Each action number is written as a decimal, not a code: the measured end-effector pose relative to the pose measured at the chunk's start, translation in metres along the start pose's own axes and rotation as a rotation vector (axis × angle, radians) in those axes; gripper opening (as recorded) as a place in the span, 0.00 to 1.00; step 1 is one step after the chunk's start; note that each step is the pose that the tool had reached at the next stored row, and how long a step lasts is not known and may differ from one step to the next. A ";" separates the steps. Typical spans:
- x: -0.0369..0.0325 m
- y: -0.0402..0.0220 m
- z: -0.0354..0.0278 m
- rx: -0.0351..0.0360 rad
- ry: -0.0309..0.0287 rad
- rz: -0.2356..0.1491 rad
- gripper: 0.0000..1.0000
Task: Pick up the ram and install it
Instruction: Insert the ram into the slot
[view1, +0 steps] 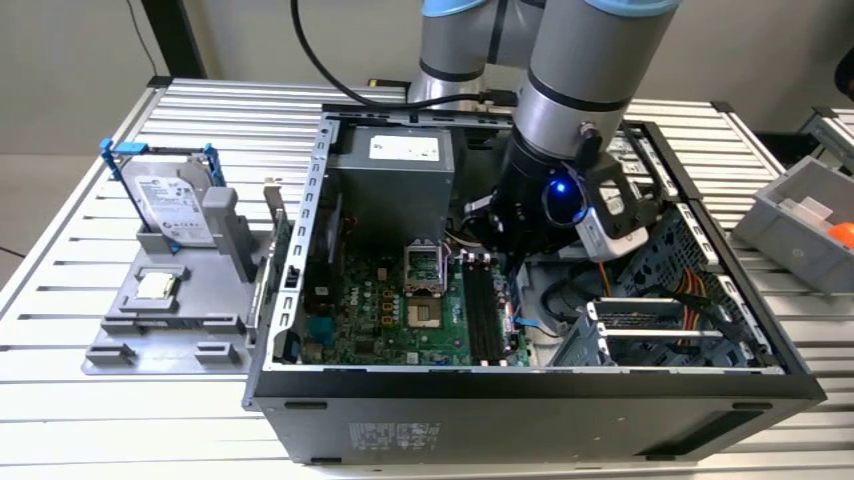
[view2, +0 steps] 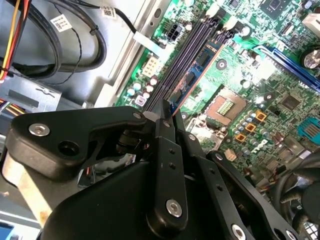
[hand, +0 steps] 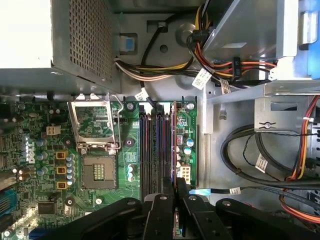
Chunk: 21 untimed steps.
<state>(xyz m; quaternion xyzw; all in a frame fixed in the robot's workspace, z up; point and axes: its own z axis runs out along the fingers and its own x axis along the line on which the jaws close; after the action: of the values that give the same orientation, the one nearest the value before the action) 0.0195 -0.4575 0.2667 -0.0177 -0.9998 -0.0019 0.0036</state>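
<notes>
The ram (view2: 199, 64) is a thin bluish board with dark chips, standing on edge along one of the black motherboard slots (view2: 181, 60). In the first wrist view the ram (hand: 173, 135) shows edge-on over the outermost slot, beside the other slots (hand: 152, 150). My gripper (view2: 166, 109) is shut on the ram's middle, and its black fingers (hand: 161, 210) pinch the stick from both sides. Whether the stick is pressed fully into the slot I cannot tell. In the exterior view the arm's wrist (view1: 547, 205) reaches down into the open computer case (view1: 534, 385), above the slots (view1: 483, 312).
The open CPU socket (hand: 98, 170) lies beside the slots. The power supply (view1: 395, 165) and cable bundles (hand: 235, 67) crowd the case. Left of the case, a grey fixture (view1: 134, 340) holds a silver hard drive (view1: 174, 205) and a small square chip (view1: 156, 286). A grey bin (view1: 798, 215) stands at the exterior view's right.
</notes>
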 end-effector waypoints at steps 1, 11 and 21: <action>0.0000 0.0000 0.0010 0.0001 0.0000 0.000 0.00; -0.0001 -0.0036 0.0028 0.0002 0.0000 0.003 0.00; -0.0002 -0.0047 0.0133 0.0002 0.0001 0.003 0.00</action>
<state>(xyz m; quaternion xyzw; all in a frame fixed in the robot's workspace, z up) 0.0194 -0.4621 0.2534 -0.0194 -0.9998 -0.0017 0.0036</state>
